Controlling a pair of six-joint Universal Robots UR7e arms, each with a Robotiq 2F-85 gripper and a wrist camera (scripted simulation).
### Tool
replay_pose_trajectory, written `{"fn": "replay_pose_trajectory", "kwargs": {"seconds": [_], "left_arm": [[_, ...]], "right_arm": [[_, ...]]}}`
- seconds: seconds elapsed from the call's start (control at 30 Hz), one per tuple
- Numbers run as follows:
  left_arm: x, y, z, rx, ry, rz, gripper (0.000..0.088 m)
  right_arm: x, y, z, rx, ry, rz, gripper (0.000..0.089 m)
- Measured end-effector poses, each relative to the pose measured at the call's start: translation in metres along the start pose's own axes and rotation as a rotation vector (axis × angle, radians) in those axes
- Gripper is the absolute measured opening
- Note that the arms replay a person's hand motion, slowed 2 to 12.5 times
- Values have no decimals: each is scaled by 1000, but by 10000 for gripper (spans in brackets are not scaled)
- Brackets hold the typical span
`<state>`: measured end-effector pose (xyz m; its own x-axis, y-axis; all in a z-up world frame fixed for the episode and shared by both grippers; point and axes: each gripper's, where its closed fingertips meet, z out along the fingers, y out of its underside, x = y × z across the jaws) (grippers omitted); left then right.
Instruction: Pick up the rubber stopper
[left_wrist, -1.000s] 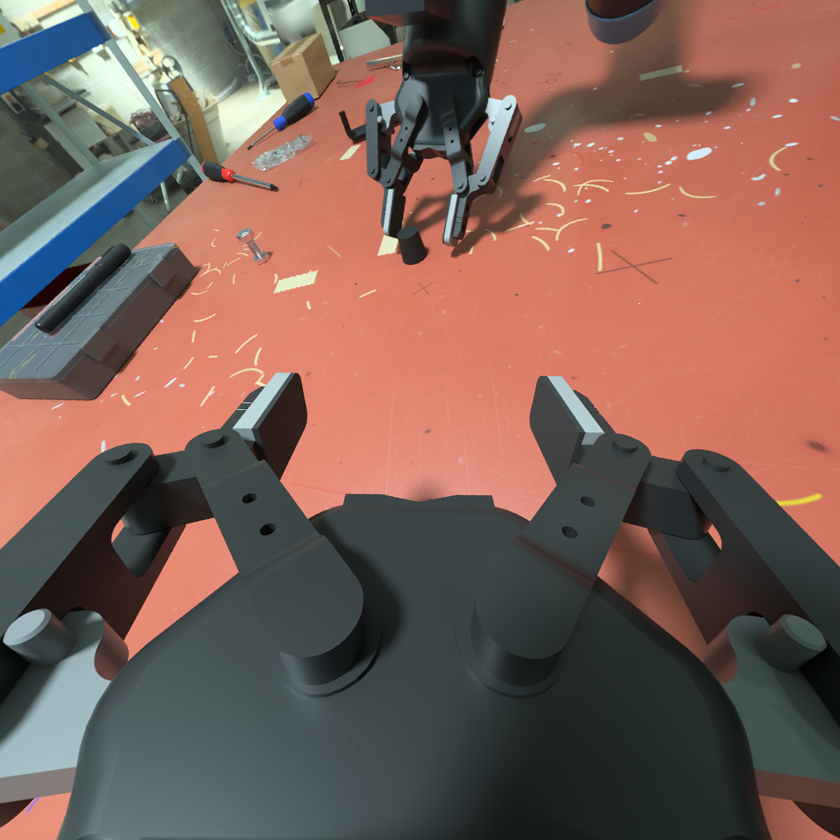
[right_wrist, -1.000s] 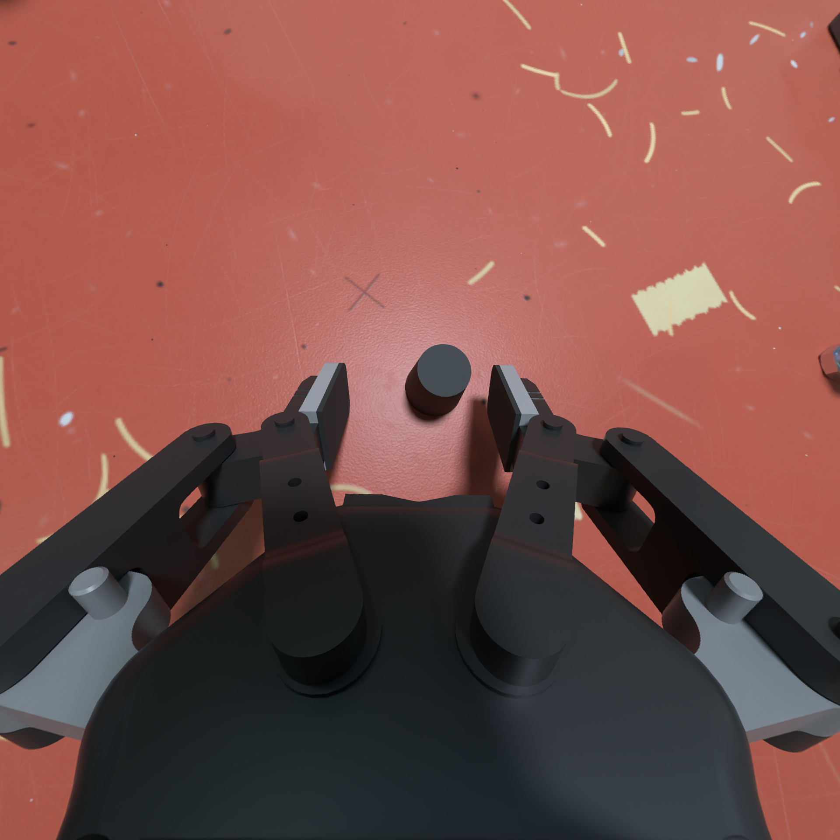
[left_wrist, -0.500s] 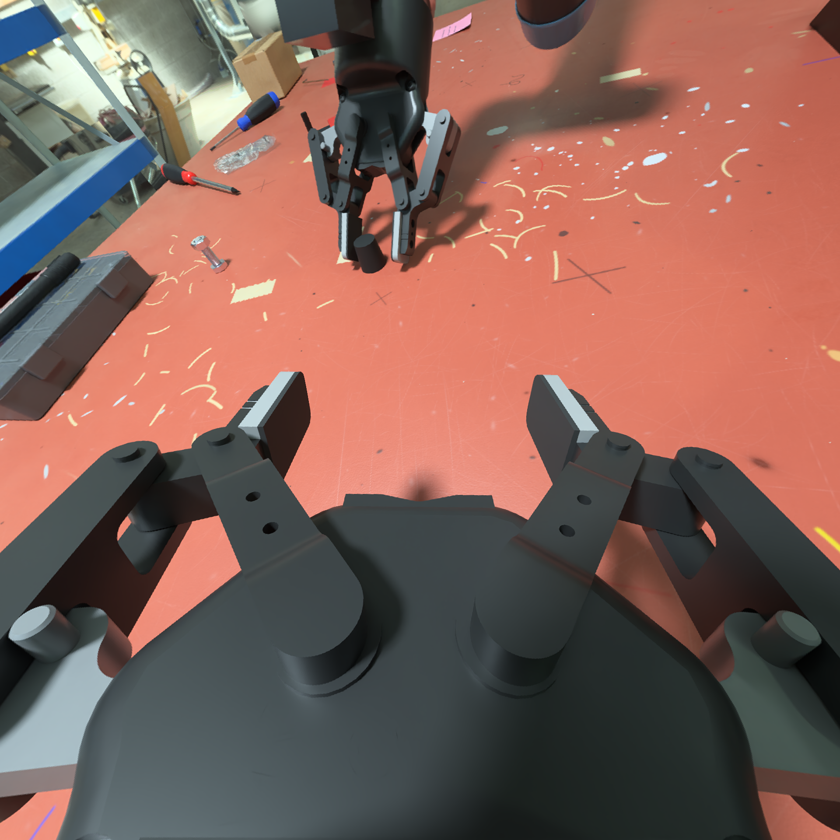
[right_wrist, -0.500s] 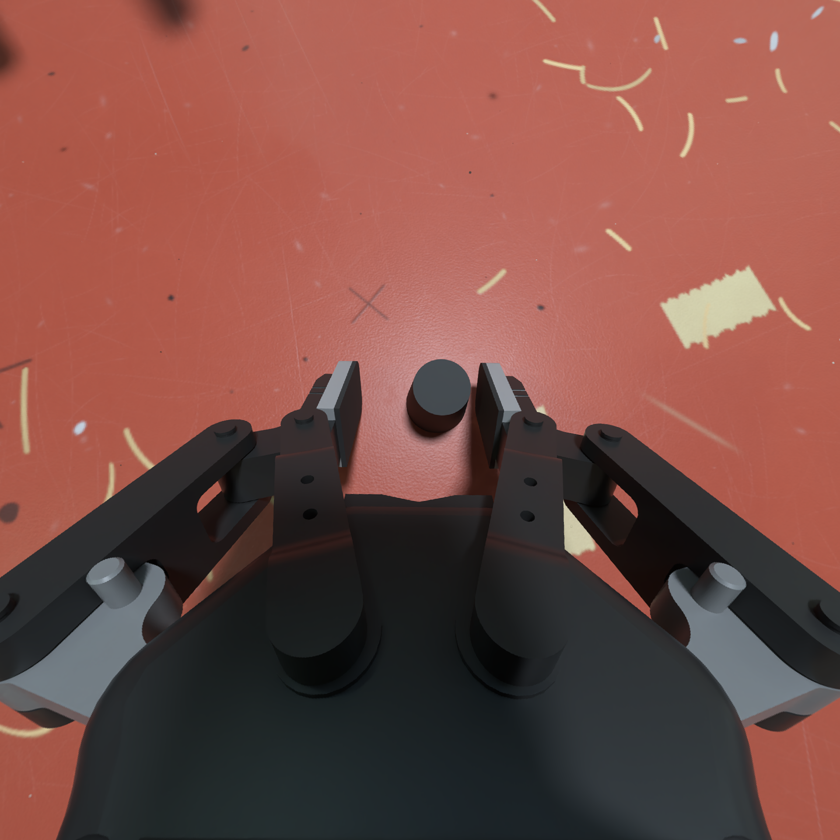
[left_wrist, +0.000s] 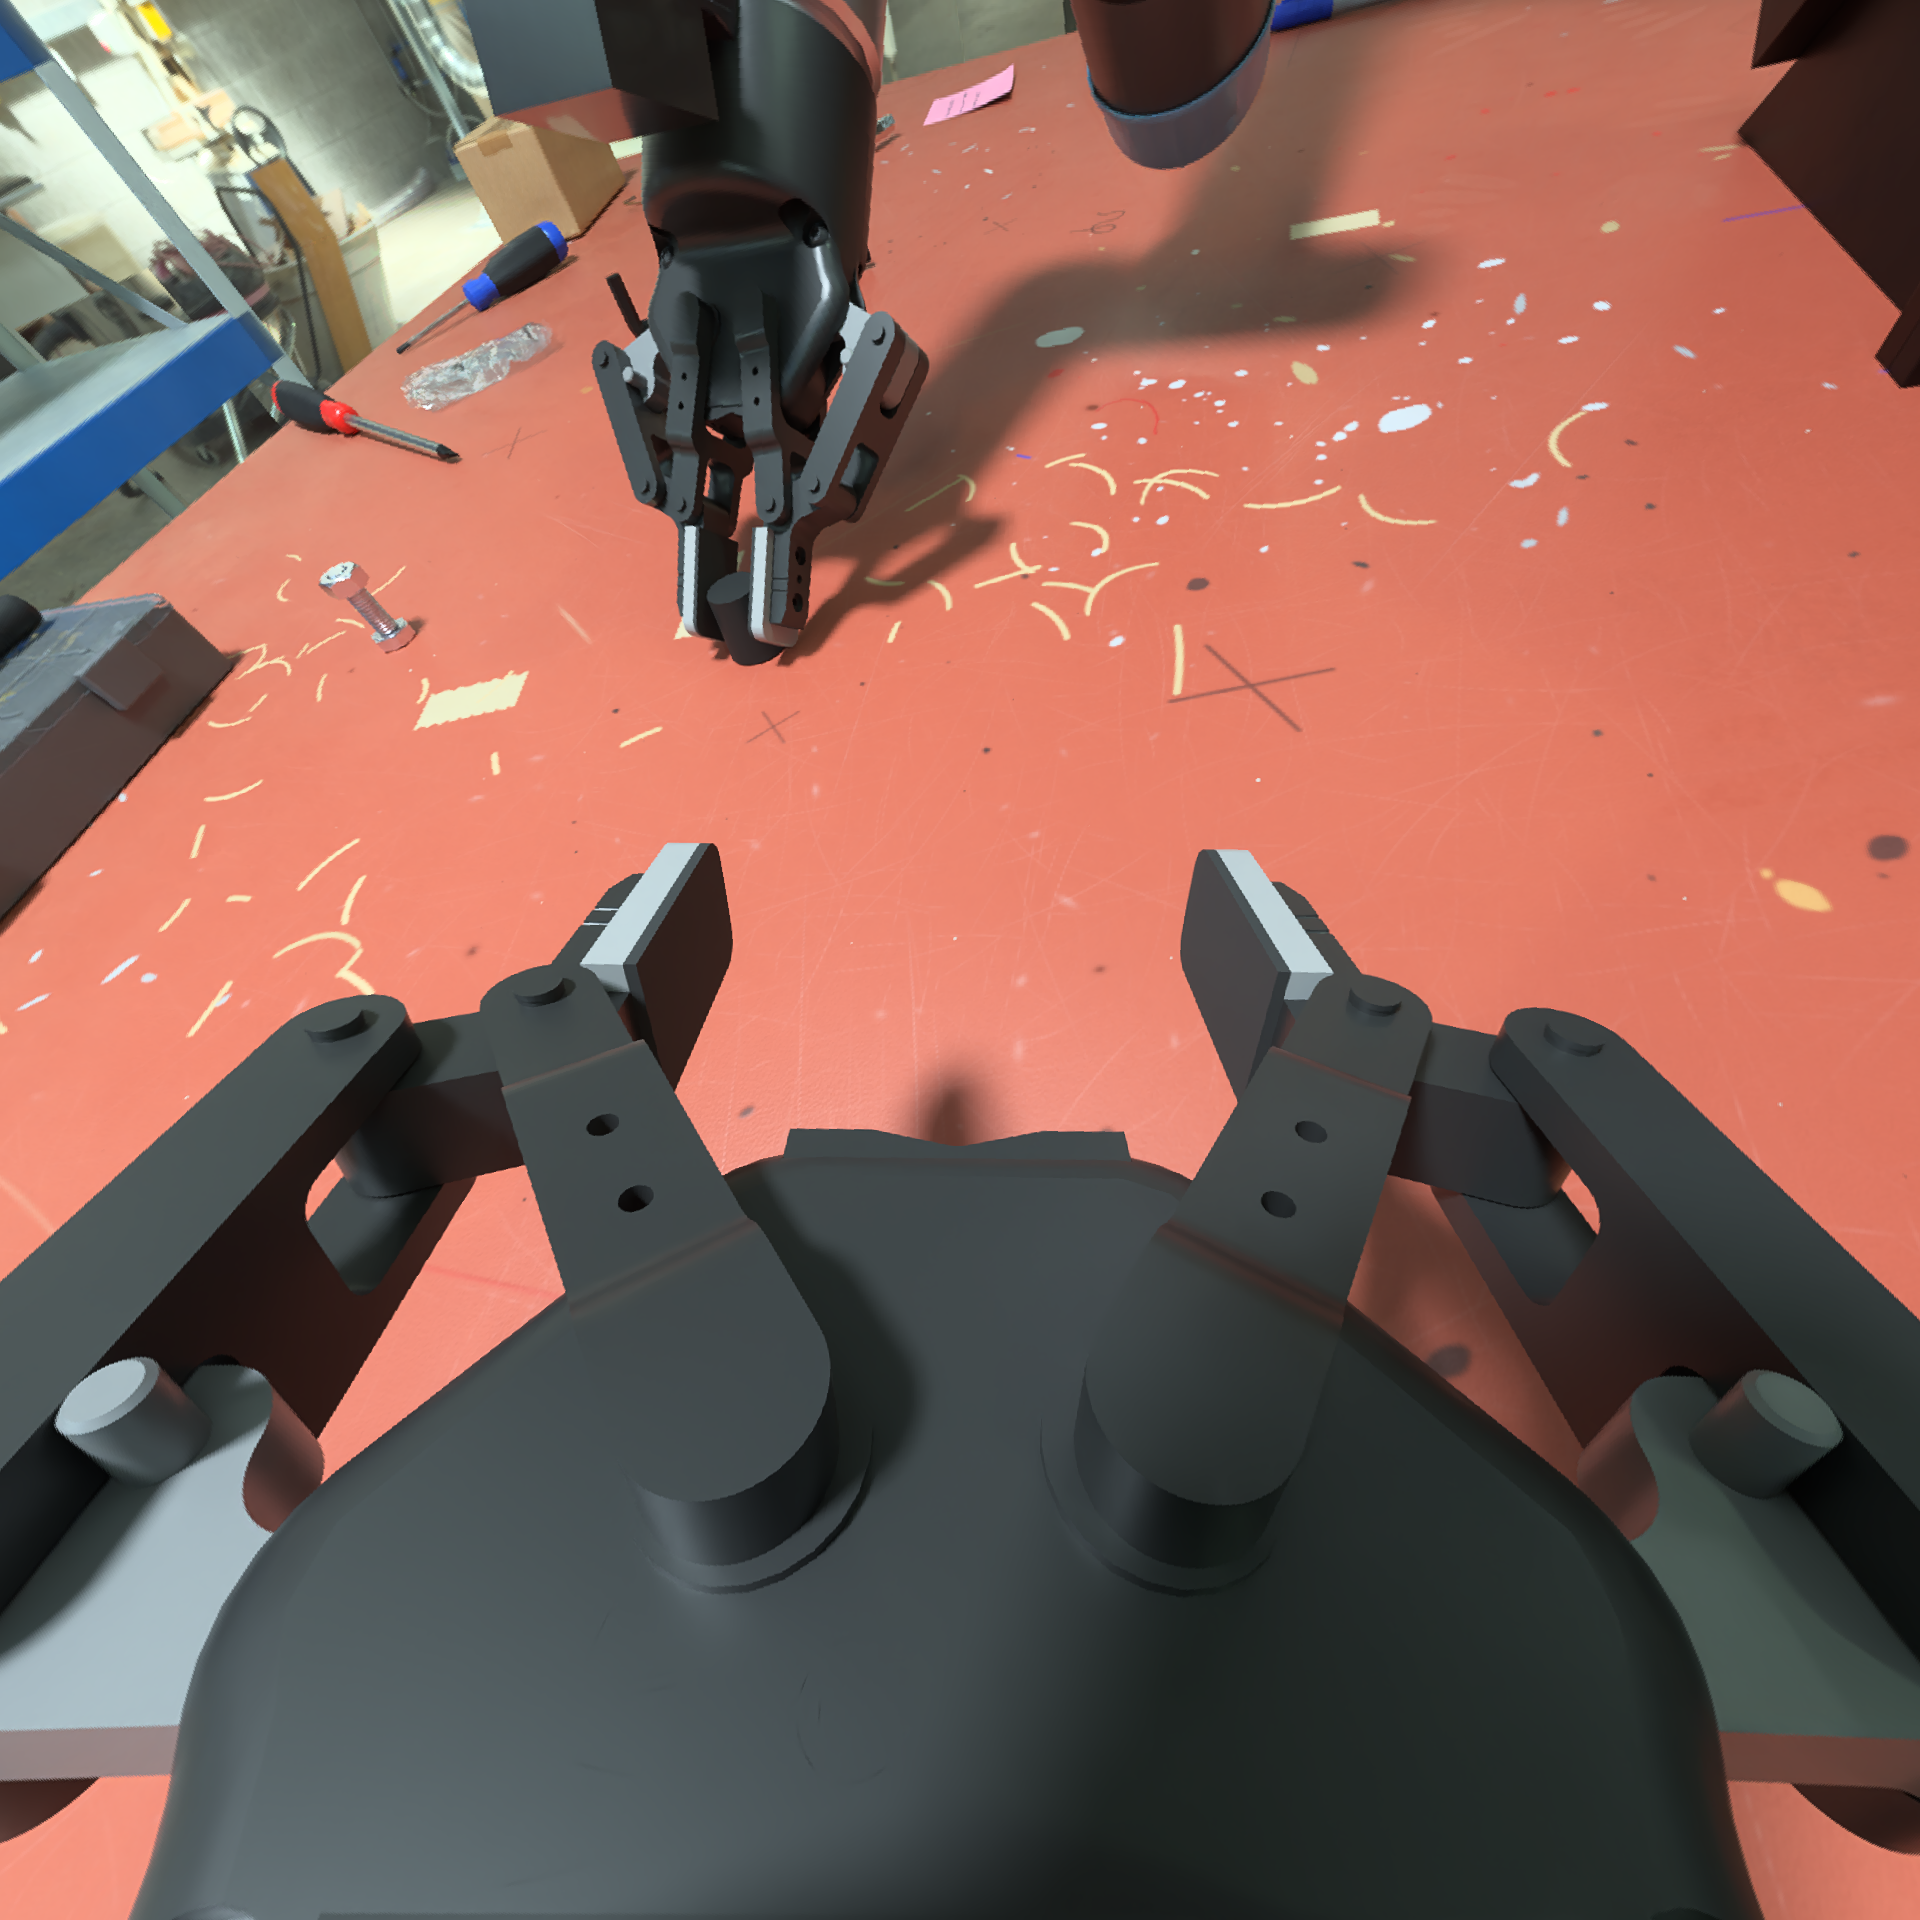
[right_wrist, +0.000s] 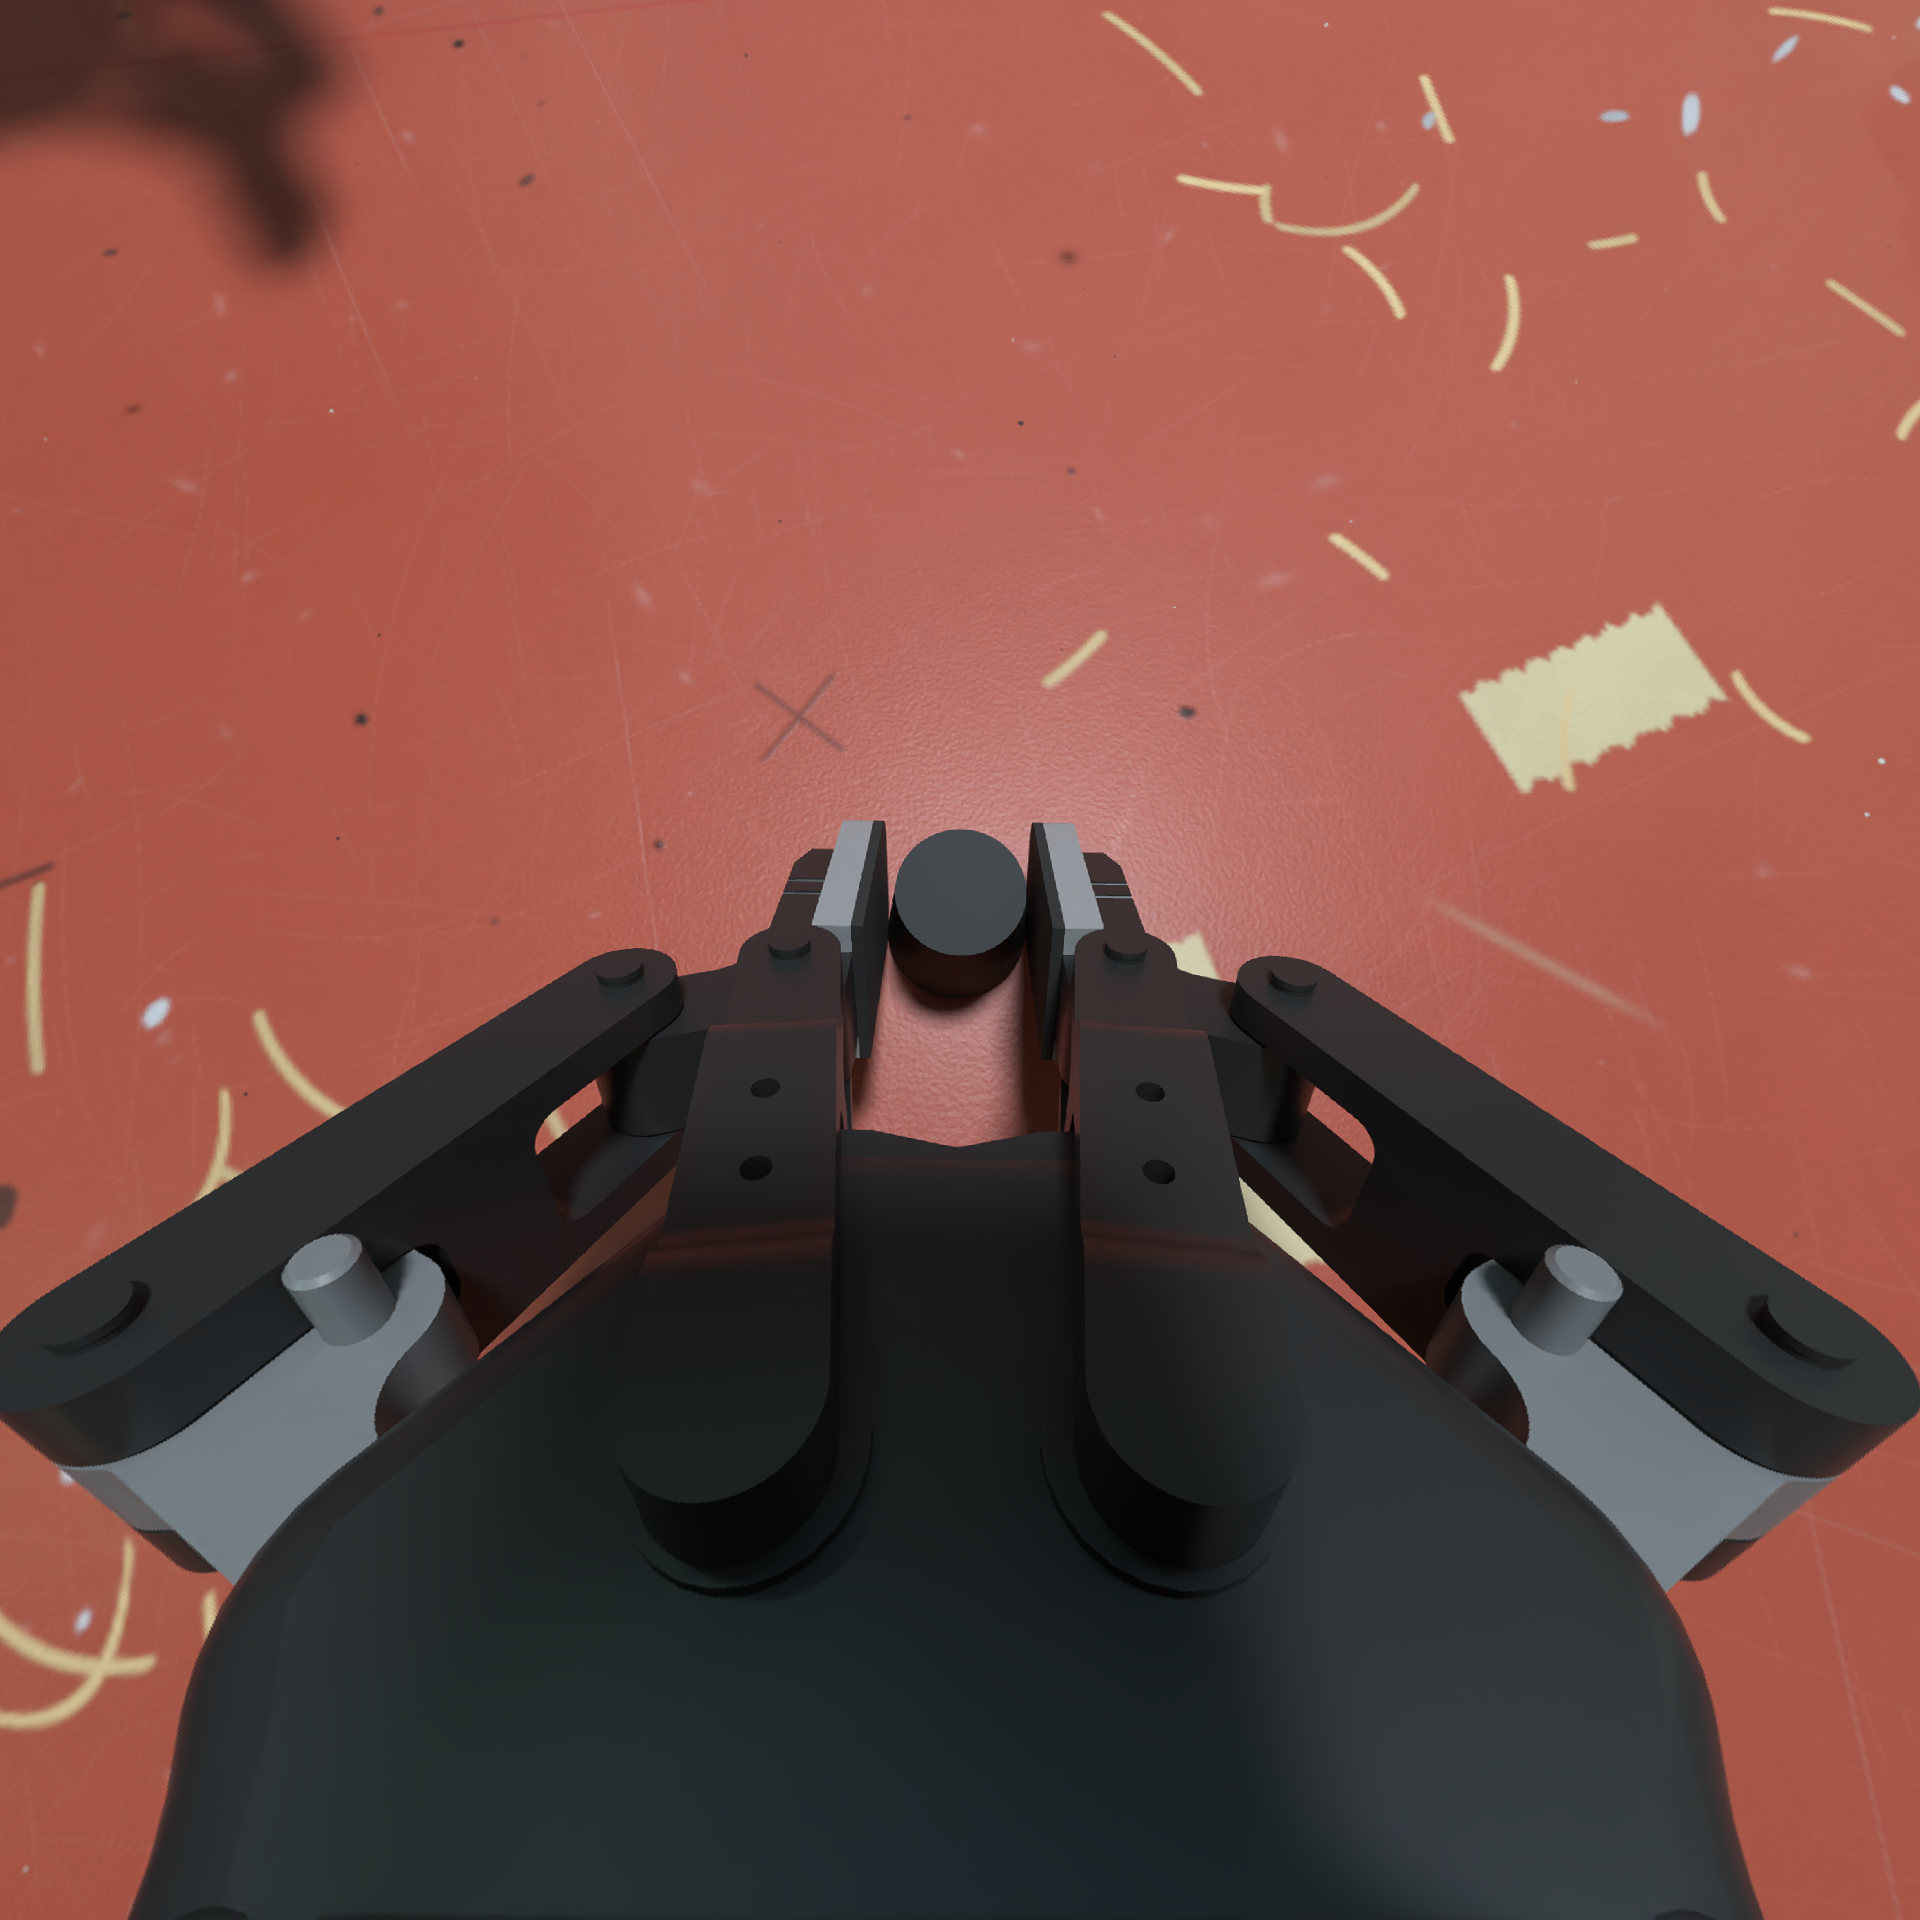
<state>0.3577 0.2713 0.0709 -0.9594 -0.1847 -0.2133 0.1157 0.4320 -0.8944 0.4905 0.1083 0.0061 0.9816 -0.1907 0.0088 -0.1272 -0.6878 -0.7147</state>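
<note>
The right gripper (right_wrist: 958, 914) is clamped on the rubber stopper (right_wrist: 958, 904), one pad pressed against each side of the dark round plug. The stopper stands upright with its bottom on the red surface (right_wrist: 623, 468); in the left wrist view it shows between the fingertips, its lower end just at the surface. A faint pencilled cross (right_wrist: 798, 717) lies near it, and a torn strip of pale tape (right_wrist: 1590, 698) sits off to one side.

The left gripper (left_wrist: 954, 914) hangs well apart from the stopper with its fingers spread wide and nothing between them. Further off lie a bolt (left_wrist: 366, 607), a red-handled screwdriver (left_wrist: 353, 418), a blue-handled screwdriver (left_wrist: 497, 278), crumpled plastic wrap (left_wrist: 476, 364) and a grey case (left_wrist: 83, 707).
</note>
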Motion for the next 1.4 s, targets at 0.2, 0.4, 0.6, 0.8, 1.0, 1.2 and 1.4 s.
{"fn": "replay_pose_trajectory", "kwargs": {"seconds": [0.2, 0.4, 0.6, 0.8, 1.0, 1.2, 1.4], "left_arm": [[4, -6, 12, 14, -8, -22, 726], [8, -15, 26, 38, -17, -54, 700], [7, -25, 43, 48, -56, -75, 662], [2, -31, 60, 33, -121, -87, 629], [-2, -36, 77, 10, -188, -95, 594], [-3, -38, 94, -20, -223, -82, 568], [-1, -36, 111, -58, -225, -67, 563]], "right_arm": [[0, 0, 0, 2, 8, 5, 244], [0, 0, 0, -6, 39, -21, 244], [0, 0, -2, -9, 70, -42, 244], [-5, -1, -2, -2, 65, -48, 244], [-9, -1, -5, 2, 66, -56, 244], [-12, 0, -11, 9, 74, -68, 244], [-17, -2, -19, 34, 69, -71, 244]]}}
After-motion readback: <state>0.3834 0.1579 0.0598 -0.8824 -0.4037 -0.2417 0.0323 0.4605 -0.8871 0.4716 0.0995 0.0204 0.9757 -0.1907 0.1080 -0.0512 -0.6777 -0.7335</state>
